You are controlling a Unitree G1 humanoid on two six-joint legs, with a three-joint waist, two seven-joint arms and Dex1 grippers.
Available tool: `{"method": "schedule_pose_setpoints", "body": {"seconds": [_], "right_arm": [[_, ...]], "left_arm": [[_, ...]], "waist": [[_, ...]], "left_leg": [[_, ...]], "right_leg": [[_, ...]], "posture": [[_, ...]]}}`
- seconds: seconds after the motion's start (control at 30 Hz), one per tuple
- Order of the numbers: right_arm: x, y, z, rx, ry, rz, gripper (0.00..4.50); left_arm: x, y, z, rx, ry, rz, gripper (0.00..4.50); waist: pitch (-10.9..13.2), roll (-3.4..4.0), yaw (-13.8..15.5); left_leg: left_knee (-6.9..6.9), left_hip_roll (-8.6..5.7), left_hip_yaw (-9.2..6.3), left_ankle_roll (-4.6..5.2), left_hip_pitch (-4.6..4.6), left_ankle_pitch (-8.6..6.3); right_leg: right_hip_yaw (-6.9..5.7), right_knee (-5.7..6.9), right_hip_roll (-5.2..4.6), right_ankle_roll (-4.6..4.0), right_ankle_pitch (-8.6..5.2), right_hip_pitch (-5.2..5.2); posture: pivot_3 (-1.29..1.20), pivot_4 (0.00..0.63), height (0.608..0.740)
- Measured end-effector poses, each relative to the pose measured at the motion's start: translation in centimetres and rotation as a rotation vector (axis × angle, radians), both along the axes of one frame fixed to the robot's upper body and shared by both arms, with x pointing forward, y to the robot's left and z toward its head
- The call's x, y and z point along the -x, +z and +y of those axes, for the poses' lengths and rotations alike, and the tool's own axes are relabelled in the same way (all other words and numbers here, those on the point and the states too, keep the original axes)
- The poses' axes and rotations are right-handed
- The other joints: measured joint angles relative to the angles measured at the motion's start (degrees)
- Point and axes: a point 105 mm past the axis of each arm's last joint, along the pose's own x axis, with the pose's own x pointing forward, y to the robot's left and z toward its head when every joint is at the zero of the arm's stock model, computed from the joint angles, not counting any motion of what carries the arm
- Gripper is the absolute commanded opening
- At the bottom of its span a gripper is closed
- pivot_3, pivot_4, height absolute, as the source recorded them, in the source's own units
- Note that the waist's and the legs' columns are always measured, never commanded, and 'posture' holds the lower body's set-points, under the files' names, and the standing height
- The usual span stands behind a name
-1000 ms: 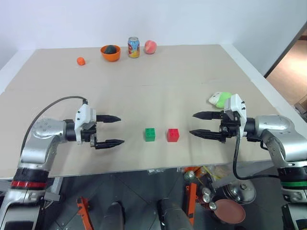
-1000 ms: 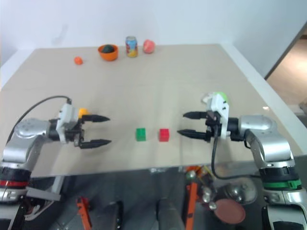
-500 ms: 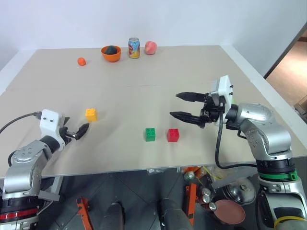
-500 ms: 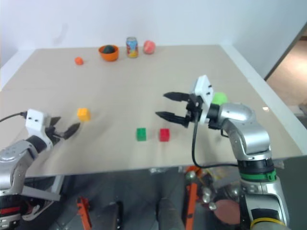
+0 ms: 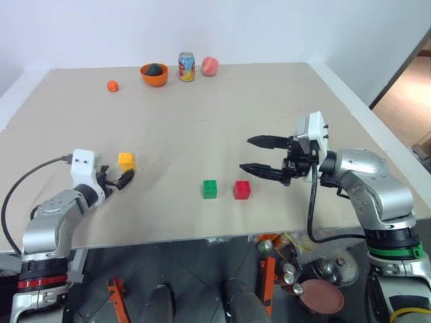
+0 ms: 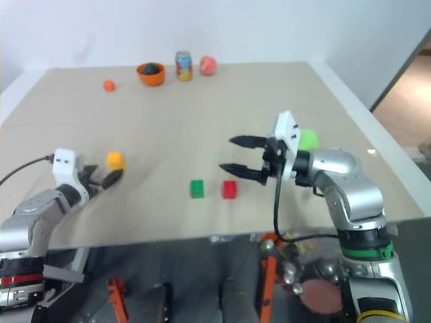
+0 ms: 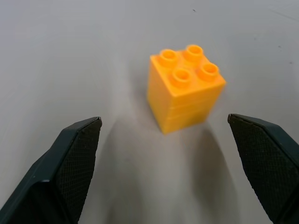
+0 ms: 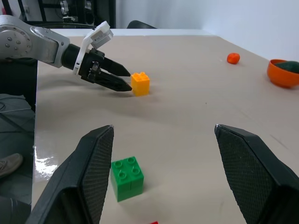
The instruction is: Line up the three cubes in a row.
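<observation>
Left tool newly just short of yellow cube.

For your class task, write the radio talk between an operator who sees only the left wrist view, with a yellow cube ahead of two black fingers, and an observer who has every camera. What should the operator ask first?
Operator: I see the yellow cube just ahead of my left gripper, jaws open. Where are the other two cubes?
Observer: The green cube and the red cube sit side by side with a small gap, off to your right and nearer the front edge of the table.
Operator: Is the other arm in my way?
Observer: No. The right gripper hovers beyond the red cube, jaws open, holding nothing.
</observation>
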Motion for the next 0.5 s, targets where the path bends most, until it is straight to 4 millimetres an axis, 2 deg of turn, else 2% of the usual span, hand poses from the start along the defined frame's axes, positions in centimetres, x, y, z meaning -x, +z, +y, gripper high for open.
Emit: {"method": "schedule_pose_setpoints", "body": {"seconds": [0.2, 0.4, 0.5], "right_arm": [[0.0, -0.1, -0.1, -0.004, -0.007, 0.002, 3.55], [-0.1, 0.0, -0.1, -0.008, -0.019, -0.004, 3.55], [-0.1, 0.1, -0.1, -0.009, -0.024, -0.006, 3.55]], "left_arm": [[-0.6, 0.1, -0.6, -0.009, -0.001, 0.006, 4.47], [-2.4, -0.3, -2.6, -0.030, -0.013, 0.026, 4.47], [-3.1, -0.2, -3.0, -0.043, -0.011, 0.022, 3.65]], "waist": [[0.0, 0.00, -0.1], [0.0, -0.01, 0.0], [0.0, -0.01, 0.0]], "left_leg": [[0.02, -0.01, 0.00, 0.00, 0.00, 0.00], [0.03, -0.04, -0.01, 0.00, 0.00, 0.00], [0.01, -0.04, -0.02, 0.00, 0.00, 0.00]], "right_leg": [[0.00, 0.00, -0.01, 0.00, 0.01, 0.02], [0.00, 0.00, -0.02, 0.02, 0.01, 0.03], [0.00, 0.00, -0.01, 0.02, 0.01, 0.02]], "posture": [[0.00, 0.150, 0.740], [0.00, 0.150, 0.740], [0.00, 0.150, 0.740]]}}
